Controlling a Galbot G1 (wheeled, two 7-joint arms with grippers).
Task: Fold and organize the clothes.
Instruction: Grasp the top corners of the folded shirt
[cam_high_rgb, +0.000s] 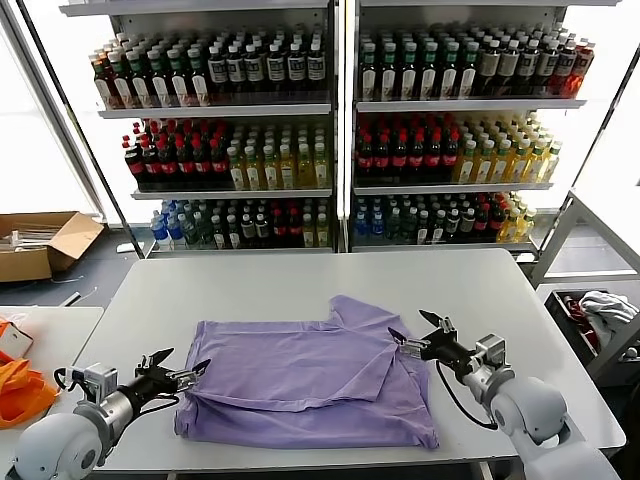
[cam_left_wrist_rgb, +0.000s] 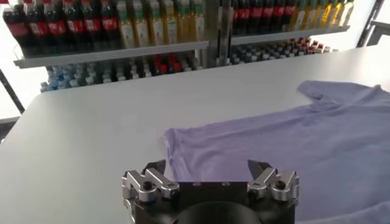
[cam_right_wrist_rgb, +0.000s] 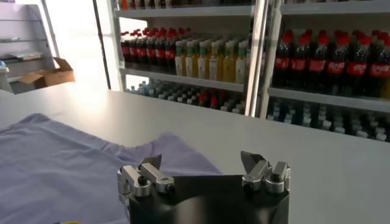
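The shirt (cam_high_rgb: 310, 385) lies partly folded on the table (cam_high_rgb: 300, 285). It looks thin, light and limp, best pinched at edges. Left gripper (cam_high_rgb: 178, 371) and right gripper (cam_high_rgb: 415, 332) are spread, empty, beside it.

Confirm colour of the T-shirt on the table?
Plain lavender T-shirt, no print visible on the side facing up. The head view shows it best.

Head camera high, facing table (cam_high_rgb: 300, 280) and shelves (cam_high_rgb: 340, 110), wrist cameras low over pincers, sharing both
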